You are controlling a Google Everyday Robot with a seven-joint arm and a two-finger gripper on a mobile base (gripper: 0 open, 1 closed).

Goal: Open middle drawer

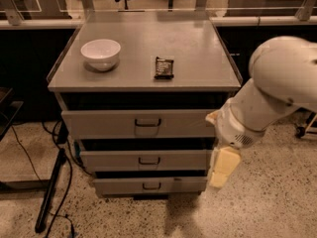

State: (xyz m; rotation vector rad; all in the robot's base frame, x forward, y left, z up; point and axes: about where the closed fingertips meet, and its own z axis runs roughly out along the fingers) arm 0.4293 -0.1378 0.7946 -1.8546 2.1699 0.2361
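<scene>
Beside the drawer cabinet, the gripper hangs pointing down, level with the middle drawer, whose front is just beside it. Whether it is open cannot be told.

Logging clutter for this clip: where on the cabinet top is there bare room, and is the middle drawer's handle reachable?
Bare: the strip behind the white bowl and dark packet, and the cabinet top right of the packet. Tighter between bowl and packet. Nothing blocks the middle drawer handle; the gripper hangs beside that drawer's right end.
</scene>
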